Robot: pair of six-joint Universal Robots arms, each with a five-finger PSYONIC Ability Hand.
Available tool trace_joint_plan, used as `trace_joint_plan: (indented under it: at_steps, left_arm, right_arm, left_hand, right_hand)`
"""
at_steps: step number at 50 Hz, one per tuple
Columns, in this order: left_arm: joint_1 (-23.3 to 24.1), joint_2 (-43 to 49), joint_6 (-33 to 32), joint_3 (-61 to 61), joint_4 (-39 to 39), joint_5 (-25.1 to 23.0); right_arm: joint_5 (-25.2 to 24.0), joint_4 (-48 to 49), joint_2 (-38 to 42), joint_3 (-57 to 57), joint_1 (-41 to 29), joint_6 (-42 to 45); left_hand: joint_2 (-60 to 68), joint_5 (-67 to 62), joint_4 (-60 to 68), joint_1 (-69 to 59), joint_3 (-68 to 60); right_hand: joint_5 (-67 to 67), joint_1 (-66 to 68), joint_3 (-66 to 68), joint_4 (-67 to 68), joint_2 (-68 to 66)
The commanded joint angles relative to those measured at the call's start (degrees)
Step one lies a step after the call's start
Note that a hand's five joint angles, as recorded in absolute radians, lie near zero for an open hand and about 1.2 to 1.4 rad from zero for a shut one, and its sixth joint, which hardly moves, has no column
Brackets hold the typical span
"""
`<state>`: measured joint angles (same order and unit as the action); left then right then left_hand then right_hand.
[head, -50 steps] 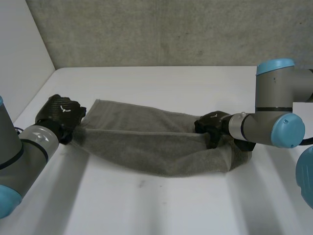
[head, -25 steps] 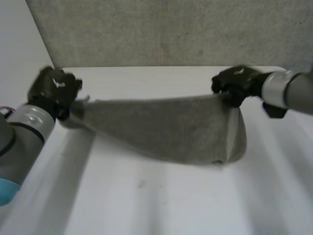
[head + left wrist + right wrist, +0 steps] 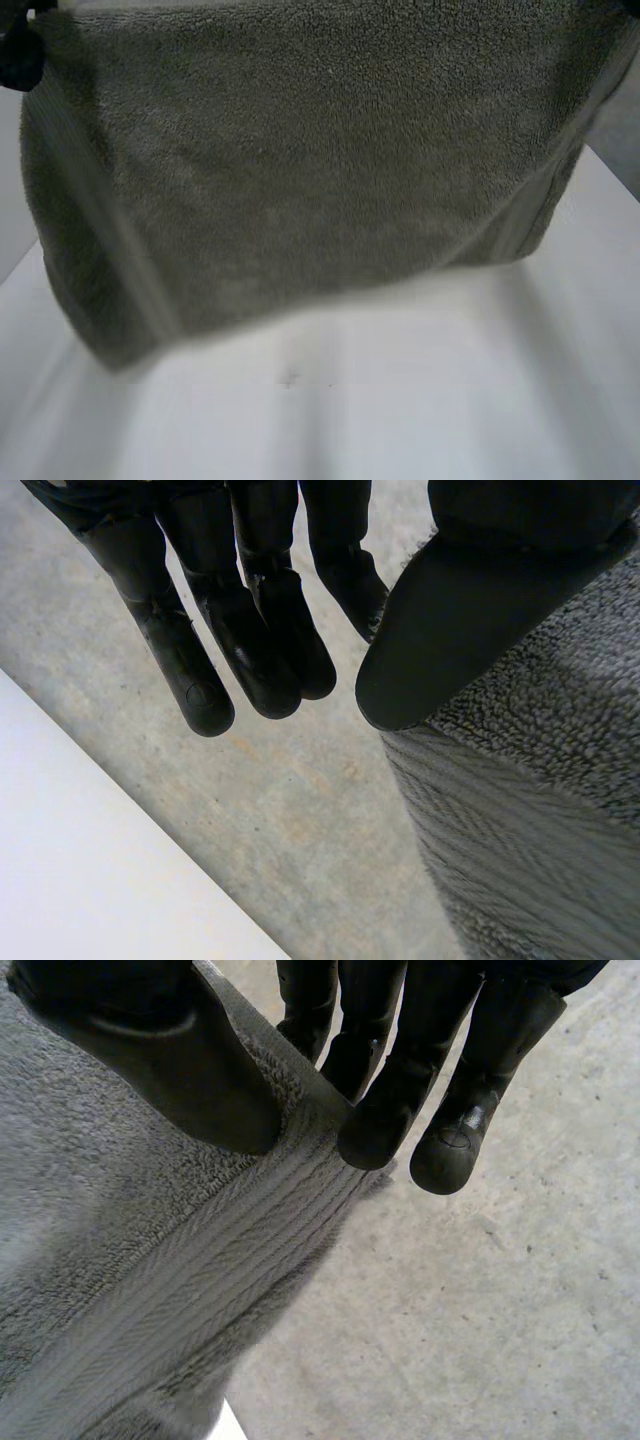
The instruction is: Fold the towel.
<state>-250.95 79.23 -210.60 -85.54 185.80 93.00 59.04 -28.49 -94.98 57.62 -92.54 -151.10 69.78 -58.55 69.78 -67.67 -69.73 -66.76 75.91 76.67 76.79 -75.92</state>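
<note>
Head view: the towel (image 3: 300, 170) hangs broad and close in front of my camera, held well above the white table (image 3: 420, 400); a black bit of the left hand (image 3: 14, 55) sits at its upper corner on that arm's side, and from here I cannot read any grip

Left wrist view: this gives me the grip. The left hand (image 3: 250, 630) has its thumb flat on the towel's (image 3: 530, 780) corner, with the fingers straight and close together behind the edge, so the cloth is pinched between thumb and fingers; a grey backdrop (image 3: 300, 820) lies beyond

Right wrist view: the same on the other corner. The right hand (image 3: 400, 1090) presses its thumb onto the near face of the towel (image 3: 130, 1260), with the fingers side by side behind the hem, clamping it

Towel, position: in the air between the two hands, hanging flat; its bottom edge is lower on the left arm's side

Towel, look: grey-green looped terry, with a woven herringbone band along the hem at each pinched corner
</note>
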Motion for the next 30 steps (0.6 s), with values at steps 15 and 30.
trace_joint_plan:
  at_steps: [15,30]
  left_arm:
    - [2.4,38.0,-0.5,25.0,-1.3,0.1]
    - [2.3,37.8,10.0,45.7,4.8,3.3]
  right_arm:
    - [12.7,0.5,40.6,-23.7,-10.6,8.0]
    - [17.4,12.2,43.9,-50.3,-11.4,-3.4]
  left_hand:
    - [10.2,-11.5,10.2,-12.3,-10.3]
    - [10.2,-11.5,10.2,-12.3,-10.3]
  right_hand:
    - [-3.2,4.1,3.3,3.2,-4.1]
    - [-3.2,4.1,3.3,3.2,-4.1]
